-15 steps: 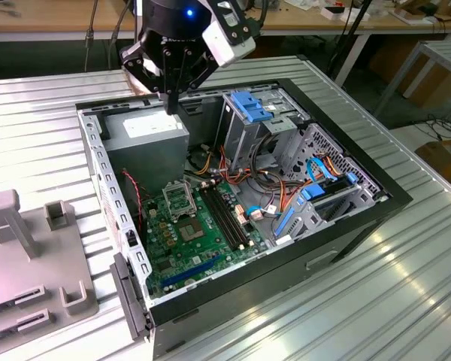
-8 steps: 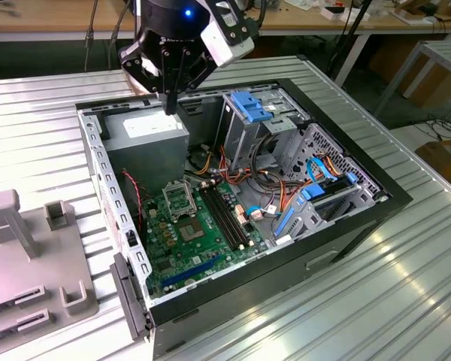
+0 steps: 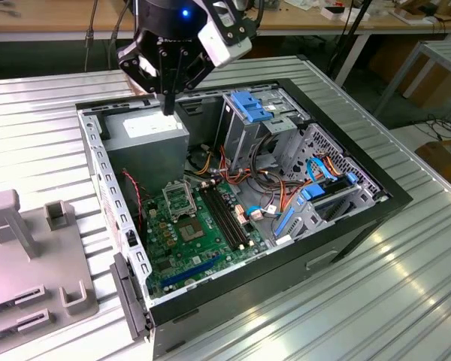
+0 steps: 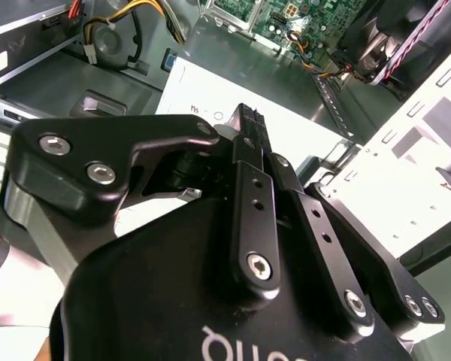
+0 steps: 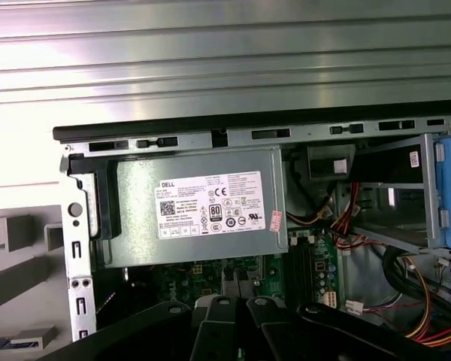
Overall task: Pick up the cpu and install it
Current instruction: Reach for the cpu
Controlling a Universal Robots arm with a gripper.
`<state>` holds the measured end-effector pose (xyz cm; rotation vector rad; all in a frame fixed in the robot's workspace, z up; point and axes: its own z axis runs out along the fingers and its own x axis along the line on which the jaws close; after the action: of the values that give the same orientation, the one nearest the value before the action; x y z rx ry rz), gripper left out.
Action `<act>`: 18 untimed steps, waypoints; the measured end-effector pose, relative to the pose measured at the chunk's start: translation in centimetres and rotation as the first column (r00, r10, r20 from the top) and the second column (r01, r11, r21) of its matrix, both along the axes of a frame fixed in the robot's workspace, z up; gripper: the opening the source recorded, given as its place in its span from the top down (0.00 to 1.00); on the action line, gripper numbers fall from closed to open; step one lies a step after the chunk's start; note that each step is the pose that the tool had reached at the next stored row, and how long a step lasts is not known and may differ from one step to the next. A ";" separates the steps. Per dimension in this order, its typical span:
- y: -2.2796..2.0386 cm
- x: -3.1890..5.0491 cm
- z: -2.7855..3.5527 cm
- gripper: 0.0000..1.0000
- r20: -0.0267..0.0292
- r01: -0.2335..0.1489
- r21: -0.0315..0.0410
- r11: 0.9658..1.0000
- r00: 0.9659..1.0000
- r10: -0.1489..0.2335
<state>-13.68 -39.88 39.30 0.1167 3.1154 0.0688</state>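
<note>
Shows gripper (image 3: 167, 101), pinched fully closed, above open case (image 3: 233, 301) on ribbed metal table (image 3: 361, 301); wooden bench (image 3: 60, 22) behind, box (image 3: 445, 159) on floor.

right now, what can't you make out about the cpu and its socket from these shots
- Exterior view: the small grey square on the green board is too small to tell a cpu from a bare socket.
- Second wrist view: the picture's top edge cuts off most of the board.
- First wrist view: the power supply and the gripper hide most of the board.
</note>
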 end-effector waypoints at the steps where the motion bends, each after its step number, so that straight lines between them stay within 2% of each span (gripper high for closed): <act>1: 0.00 -0.03 0.00 0.89 0.000 0.000 0.000 1.000 1.000 0.000; 18: 0.00 -0.42 -0.03 0.89 -0.003 0.000 0.000 1.000 1.000 0.000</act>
<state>-14.10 -39.88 39.28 0.1169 3.1180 0.0687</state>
